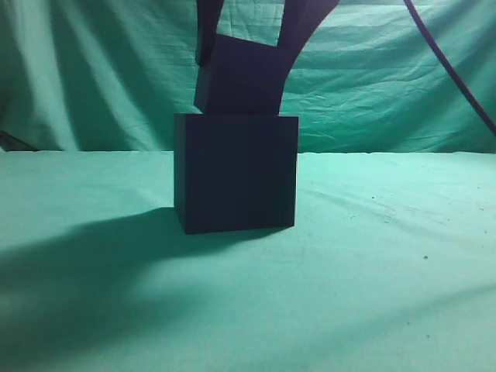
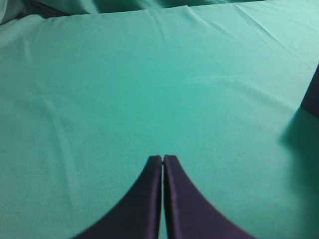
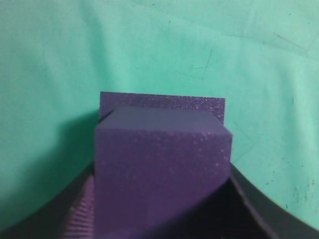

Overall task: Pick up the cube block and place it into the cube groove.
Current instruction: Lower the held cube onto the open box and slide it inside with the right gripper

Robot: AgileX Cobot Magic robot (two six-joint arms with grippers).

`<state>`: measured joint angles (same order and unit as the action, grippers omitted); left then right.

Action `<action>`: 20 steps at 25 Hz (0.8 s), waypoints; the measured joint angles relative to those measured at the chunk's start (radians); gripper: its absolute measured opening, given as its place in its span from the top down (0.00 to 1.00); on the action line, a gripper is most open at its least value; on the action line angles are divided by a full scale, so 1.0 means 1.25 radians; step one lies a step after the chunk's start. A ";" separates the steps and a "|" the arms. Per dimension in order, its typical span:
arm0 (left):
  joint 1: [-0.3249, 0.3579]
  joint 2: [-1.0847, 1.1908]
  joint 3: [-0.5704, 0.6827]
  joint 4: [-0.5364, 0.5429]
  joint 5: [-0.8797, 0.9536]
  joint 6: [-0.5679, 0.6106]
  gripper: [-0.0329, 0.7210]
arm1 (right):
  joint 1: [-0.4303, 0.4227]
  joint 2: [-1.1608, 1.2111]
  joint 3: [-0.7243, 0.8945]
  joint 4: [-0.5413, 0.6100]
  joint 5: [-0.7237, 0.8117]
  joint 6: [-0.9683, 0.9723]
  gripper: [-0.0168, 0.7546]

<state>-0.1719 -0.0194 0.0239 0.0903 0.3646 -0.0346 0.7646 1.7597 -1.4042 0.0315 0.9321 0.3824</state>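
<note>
The cube groove (image 1: 236, 172) is a large near-black box on the green cloth at the centre of the exterior view. The cube block (image 1: 240, 76), smaller and dark purple, hangs slightly tilted right above its top, held between the fingers of my right gripper (image 1: 244, 46). In the right wrist view the speckled purple block (image 3: 162, 174) fills the space between the jaws, and the groove's far rim (image 3: 162, 102) shows beyond it. My left gripper (image 2: 163, 158) is shut and empty above bare cloth, away from the box.
Green cloth (image 1: 387, 256) covers the table and the backdrop. A dark cable (image 1: 449, 66) hangs at the upper right. A dark corner of the box (image 2: 313, 94) shows at the right edge of the left wrist view.
</note>
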 joint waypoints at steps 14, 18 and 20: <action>0.000 0.000 0.000 0.000 0.000 0.000 0.96 | 0.000 0.003 0.000 -0.002 0.076 -0.039 0.42; 0.000 0.000 0.000 0.000 0.000 0.000 0.96 | 0.000 0.003 0.000 -0.002 0.077 -0.055 0.42; 0.000 0.000 0.000 0.000 0.000 0.000 0.96 | 0.000 0.003 0.000 -0.002 0.077 -0.062 0.42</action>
<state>-0.1719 -0.0194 0.0239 0.0903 0.3646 -0.0346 0.7646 1.7637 -1.4042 0.0296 1.0287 0.3050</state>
